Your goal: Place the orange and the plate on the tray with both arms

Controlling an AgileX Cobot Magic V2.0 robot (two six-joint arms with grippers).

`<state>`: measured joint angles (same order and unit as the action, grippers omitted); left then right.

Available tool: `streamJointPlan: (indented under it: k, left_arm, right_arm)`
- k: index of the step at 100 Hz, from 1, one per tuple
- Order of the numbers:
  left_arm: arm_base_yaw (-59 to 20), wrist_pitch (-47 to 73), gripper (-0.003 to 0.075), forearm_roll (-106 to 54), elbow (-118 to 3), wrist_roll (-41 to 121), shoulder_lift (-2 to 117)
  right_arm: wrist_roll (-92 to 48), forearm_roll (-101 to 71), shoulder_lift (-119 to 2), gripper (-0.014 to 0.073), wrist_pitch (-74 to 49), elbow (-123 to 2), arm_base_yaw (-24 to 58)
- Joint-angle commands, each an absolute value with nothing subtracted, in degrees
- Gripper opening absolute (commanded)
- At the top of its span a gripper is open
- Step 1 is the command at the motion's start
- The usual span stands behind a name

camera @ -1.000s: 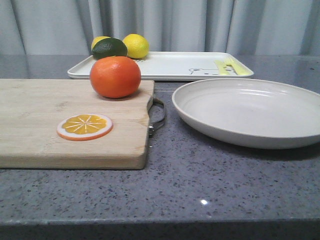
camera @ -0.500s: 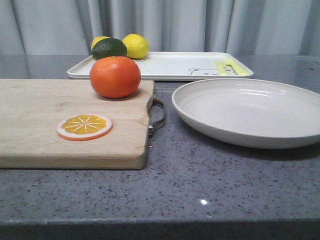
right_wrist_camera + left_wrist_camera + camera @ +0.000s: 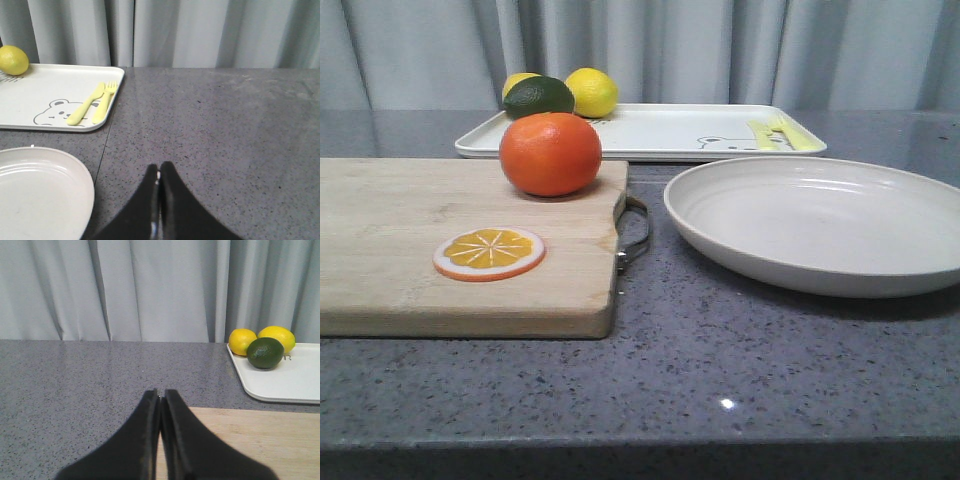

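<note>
While nothing has shifted over the last second, the task remains unstarted. My left fingers (image 3: 160,400) and right fingers (image 3: 159,172) are pressed together, empty, above the tabletop (image 3: 740,360). Nearest, the orange slice (image 3: 489,252) lies on the cutting board (image 3: 390,260); the orange (image 3: 550,153) sits at its far edge, the plate (image 3: 820,220) beside it. Beyond, the tray (image 3: 670,132) holds lemons (image 3: 592,91) and a lime (image 3: 539,96).
</note>
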<state>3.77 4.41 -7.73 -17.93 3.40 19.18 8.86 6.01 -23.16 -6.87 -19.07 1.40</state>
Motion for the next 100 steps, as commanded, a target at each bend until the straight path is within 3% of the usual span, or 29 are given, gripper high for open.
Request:
streamJointPlan:
  k: [1, 62, 76, 100]
  left_arm:
    - [3.92, -0.77, -0.002, -7.84, -20.12, 3.4, 20.16]
    - [3.92, -0.99, -0.0012, -7.84, -20.12, 3.4, 20.25]
    - [3.92, -0.99, 0.0085, -7.84, -20.12, 3.4, 20.25]
    - [3.92, -0.99, 0.0379, -7.84, -20.12, 3.4, 20.25]
  right_arm:
    - [8.98, 6.8, -24.1, -0.0067, -1.84, -21.29, 1.04]
    - [8.98, 6.8, -24.1, -0.0067, -2.28, -21.29, 1.04]
    - [8.98, 6.8, -24.1, -0.0067, -2.24, -21.29, 1.04]
    - [8.98, 6.8, -24.1, -0.0067, -2.24, -21.29, 1.04]
